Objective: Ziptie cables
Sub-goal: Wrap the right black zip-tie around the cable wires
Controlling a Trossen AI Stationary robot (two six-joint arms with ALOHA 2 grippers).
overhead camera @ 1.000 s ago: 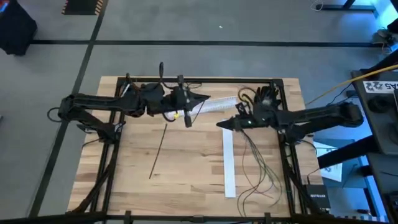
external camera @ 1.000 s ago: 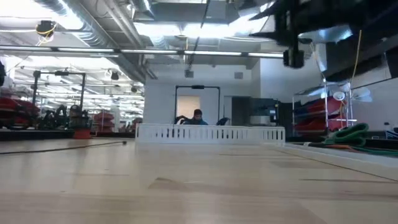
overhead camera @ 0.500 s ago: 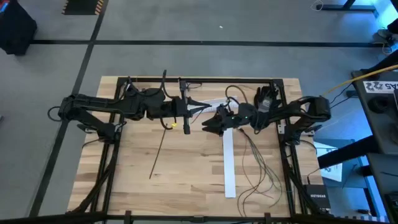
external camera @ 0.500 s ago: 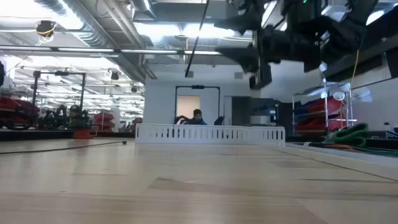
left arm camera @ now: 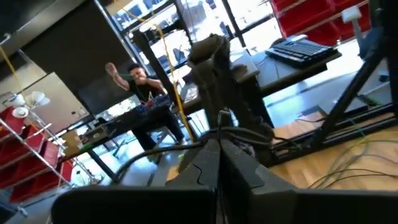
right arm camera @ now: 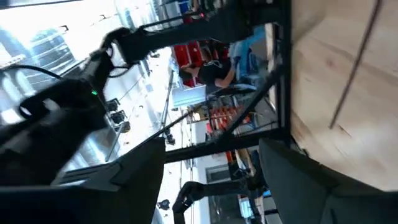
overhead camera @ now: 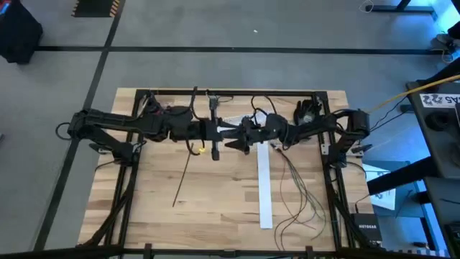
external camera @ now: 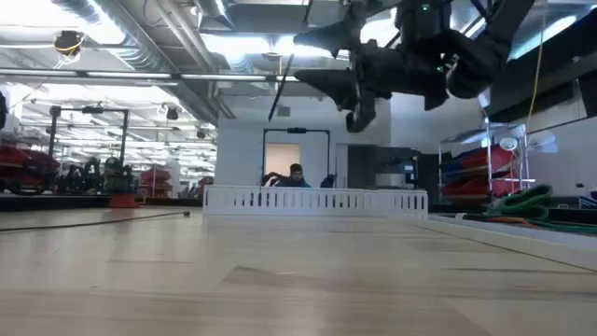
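Both hands mid-table, right hand [overhead camera: 236, 144] spread, cables [overhead camera: 298, 193] behind it (left hand [overhead camera: 224, 130] together).

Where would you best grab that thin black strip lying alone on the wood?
Probably near one end of the black strip, coming straight down from above. It lies flat and slim on the table, apart from everything else, so fingers would close across its narrow width.

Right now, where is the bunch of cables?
In the high view, the cables lie on the table's right side, right of the white strip, trailing up toward the right gripper.
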